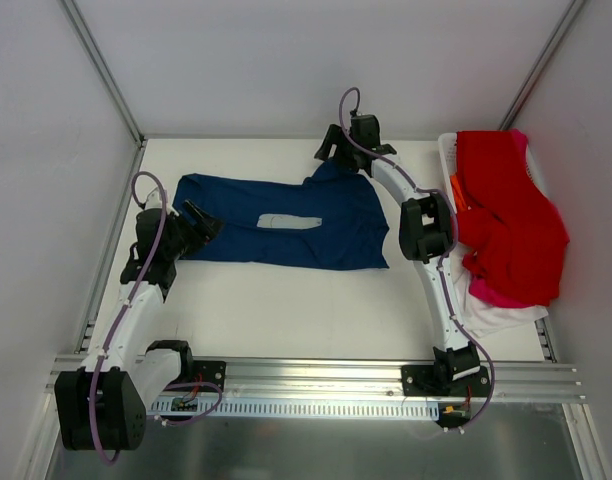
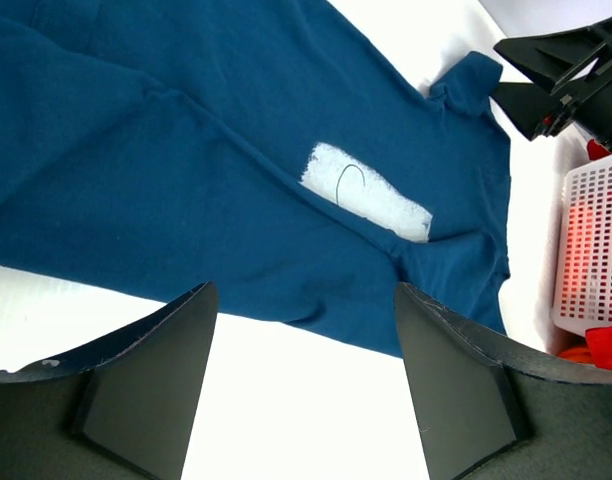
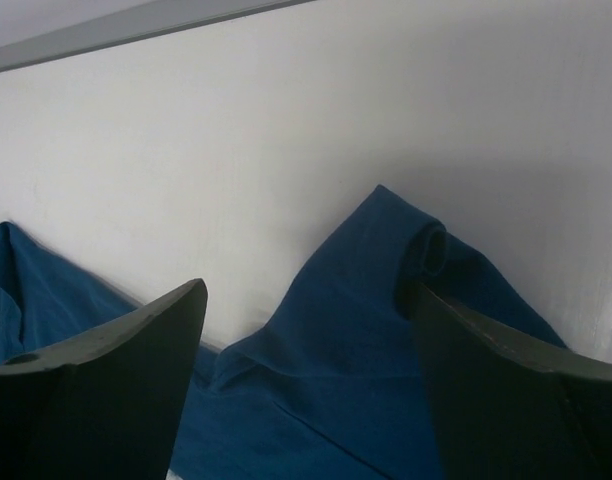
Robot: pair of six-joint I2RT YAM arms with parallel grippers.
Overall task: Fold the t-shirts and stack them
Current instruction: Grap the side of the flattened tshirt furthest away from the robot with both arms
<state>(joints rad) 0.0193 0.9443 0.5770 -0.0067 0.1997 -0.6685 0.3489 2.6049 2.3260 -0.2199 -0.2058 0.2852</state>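
White walls and a metal frame close in a white surface (image 1: 286, 310), where the navy tee (image 1: 286, 225) lies spread sideways with a fold along its length. Its white print (image 2: 366, 190) shows only as a narrow slanted patch.

The left fingers (image 1: 200, 221) stand wide apart and hold nothing. In the left wrist view the tee lies ahead of them. Its near edge runs just past the two tips, and bare surface shows between them. The print sits further ahead, roughly in line with the gap.

The right fingers (image 1: 329, 150) are also spread wide and grip nothing. They sit at the tee's far corner. In the right wrist view a pointed flap of navy cloth reaches out ahead between the tips. It lies closer to the right-hand finger, with a small rolled crease at that side. A second bit of navy shows beyond the left-hand finger.

Off to the right of the right fingers stands a basket (image 1: 448, 160). A red tee (image 1: 506, 210) is heaped in it and hangs over its near end. A pink tee (image 1: 496, 293) and a white tee (image 1: 496, 315) stick out from beneath.
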